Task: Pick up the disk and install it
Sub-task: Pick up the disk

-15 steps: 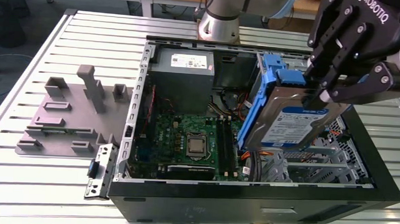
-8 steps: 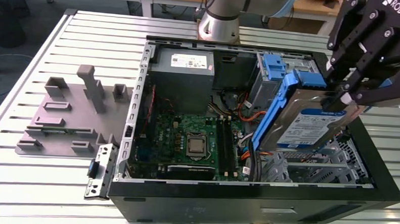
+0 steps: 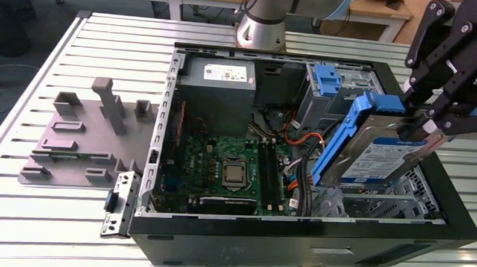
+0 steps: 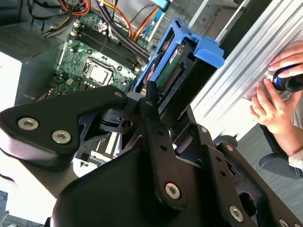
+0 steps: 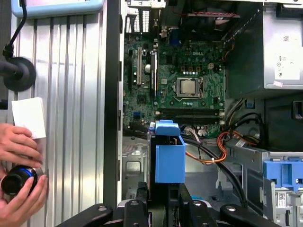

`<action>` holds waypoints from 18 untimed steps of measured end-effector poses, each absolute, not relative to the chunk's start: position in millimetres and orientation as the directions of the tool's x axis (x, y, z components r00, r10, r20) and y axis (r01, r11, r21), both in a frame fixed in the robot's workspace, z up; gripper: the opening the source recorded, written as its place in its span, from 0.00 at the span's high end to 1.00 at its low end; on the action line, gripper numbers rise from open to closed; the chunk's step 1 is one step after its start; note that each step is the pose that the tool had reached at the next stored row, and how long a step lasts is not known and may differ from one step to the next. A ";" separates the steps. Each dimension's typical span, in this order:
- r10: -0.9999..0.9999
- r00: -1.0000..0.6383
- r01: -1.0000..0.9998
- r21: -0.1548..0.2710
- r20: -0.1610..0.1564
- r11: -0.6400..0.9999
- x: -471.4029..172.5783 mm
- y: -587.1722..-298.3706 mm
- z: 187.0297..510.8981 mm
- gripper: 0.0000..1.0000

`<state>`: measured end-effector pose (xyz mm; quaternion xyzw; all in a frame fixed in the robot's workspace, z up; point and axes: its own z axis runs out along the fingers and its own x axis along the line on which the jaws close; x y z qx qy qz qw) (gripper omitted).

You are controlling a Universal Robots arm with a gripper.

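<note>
— What lies nearest in the exterior view?
— The black computer case (image 3: 298, 240), open on the slatted table (image 3: 49, 222).
— And the disk?
— The disk (image 3: 374, 154) hangs tilted over the drive cage (image 3: 380, 203) along the case's edge on the exterior view's right (blue rail uppermost). Whether its lower end touches the cage cannot be told.
— The claw?
— The gripper (image 3: 422, 130) is clamped on the disk's upper end.
— Farther in?
— The green motherboard (image 3: 221, 166) on the case floor, then the grey power supply (image 3: 221, 78) and an upright blue latch (image 3: 327, 80) by the far wall. A grey fixture (image 3: 81, 136) rests on the table beside the case, toward the exterior view's left.
— Anyone about?
— In the first wrist view, a person's hands (image 5: 21, 146) hold a small dark object (image 5: 16, 179) at the table's edge.
</note>
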<state>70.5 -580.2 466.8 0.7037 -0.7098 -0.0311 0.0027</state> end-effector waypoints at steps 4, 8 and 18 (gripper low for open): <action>-0.999 -0.010 -0.999 0.049 -0.040 0.008 78.2 -582.6 465.7 0.65; -0.999 -0.010 -0.999 0.051 -0.040 0.008 86.5 -583.4 464.1 0.65; -0.999 -0.010 -0.999 0.053 -0.040 0.008 107.6 -583.6 460.0 0.65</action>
